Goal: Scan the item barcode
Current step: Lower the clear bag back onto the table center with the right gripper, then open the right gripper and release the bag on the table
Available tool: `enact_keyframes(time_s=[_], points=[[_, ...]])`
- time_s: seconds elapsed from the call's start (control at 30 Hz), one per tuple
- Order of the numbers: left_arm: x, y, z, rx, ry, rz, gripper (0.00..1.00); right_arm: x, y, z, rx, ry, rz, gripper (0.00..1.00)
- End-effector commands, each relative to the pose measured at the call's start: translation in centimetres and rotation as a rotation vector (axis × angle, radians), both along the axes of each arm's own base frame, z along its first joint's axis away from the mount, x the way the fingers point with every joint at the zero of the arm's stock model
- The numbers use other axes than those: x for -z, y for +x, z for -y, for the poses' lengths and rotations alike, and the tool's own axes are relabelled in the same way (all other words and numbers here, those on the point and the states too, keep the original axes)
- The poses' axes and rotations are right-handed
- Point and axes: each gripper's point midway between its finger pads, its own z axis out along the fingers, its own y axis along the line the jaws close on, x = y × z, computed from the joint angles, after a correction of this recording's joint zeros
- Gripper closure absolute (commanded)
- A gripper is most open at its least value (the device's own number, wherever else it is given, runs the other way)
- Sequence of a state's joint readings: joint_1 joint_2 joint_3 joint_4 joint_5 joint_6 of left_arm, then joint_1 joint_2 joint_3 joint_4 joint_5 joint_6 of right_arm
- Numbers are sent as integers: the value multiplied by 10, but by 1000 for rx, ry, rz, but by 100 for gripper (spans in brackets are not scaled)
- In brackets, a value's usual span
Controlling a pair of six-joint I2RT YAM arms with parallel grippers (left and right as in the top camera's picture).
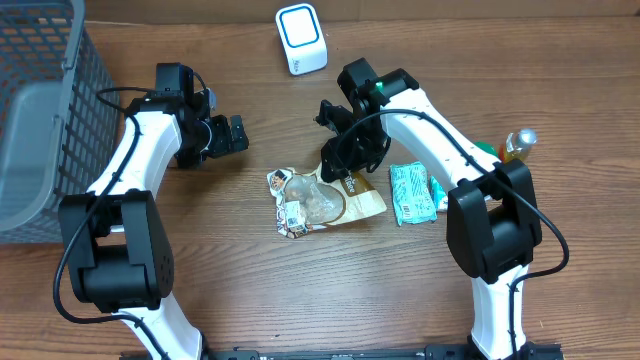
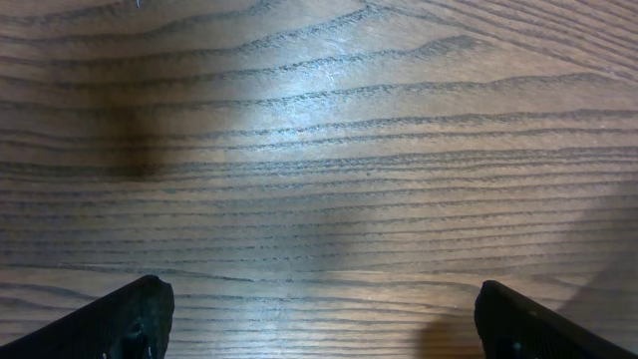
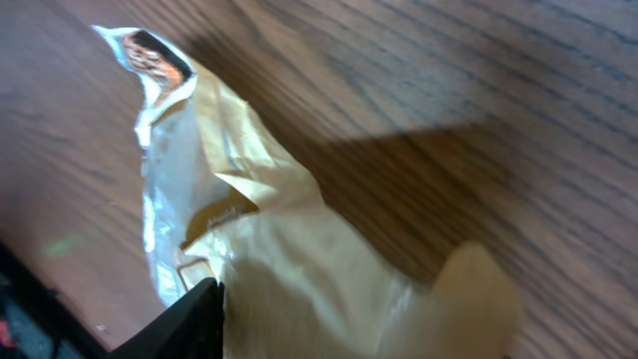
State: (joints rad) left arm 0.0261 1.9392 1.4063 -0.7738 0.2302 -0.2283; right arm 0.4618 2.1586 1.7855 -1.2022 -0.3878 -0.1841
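Overhead view: snack packet [image 1: 318, 200] at the right gripper, partly raised off the surface [image 1: 250, 300], centre frame, below the white scanner [image 1: 301, 38] and well apart from it. My read: barcode not yet presented.

Right gripper [image 1: 343, 165] sat over the packet's upper right edge. It was still touching the film. Right wrist view was mostly crumpled tan-and-clear film, with one dark finger [image 3: 194, 319] right beside it at lower left. The other finger wasn't identifiable, so I couldn't tell if those jaws were clamped on the film or released.

Coming in at the edge made sense. Thin floppy film only offers an edge to pinch, and lifting by the edge would leave the printed faces free to turn toward the scanner.

Left gripper [image 1: 230, 135] was parked between the grey basket [image 1: 40, 100] and the packet, jaws spread wide with nothing in them. Left wrist view showed bare wood between the tips. Probably just kept clear of the right arm's path.

Green packet [image 1: 412, 193] and small bottle [image 1: 518, 143] lay at right, likely queued items.

Risk: creased, shiny film could hide or glare out the code.
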Motion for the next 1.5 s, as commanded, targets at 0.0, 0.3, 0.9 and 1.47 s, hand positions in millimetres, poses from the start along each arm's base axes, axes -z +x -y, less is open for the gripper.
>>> enact_keyframes(time_s=[0.0, 0.3, 0.9, 1.47], points=[[0, 3, -1, 17, 10, 8, 0, 10, 4, 5, 2, -38, 26, 41], [0, 3, -1, 17, 10, 8, 0, 33, 22, 18, 129, -129, 91, 20], [0, 3, -1, 17, 10, 8, 1, 59, 76, 53, 521, -285, 313, 0], [0, 3, -1, 18, 10, 8, 0, 62, 62, 41, 494, -229, 229, 0]])
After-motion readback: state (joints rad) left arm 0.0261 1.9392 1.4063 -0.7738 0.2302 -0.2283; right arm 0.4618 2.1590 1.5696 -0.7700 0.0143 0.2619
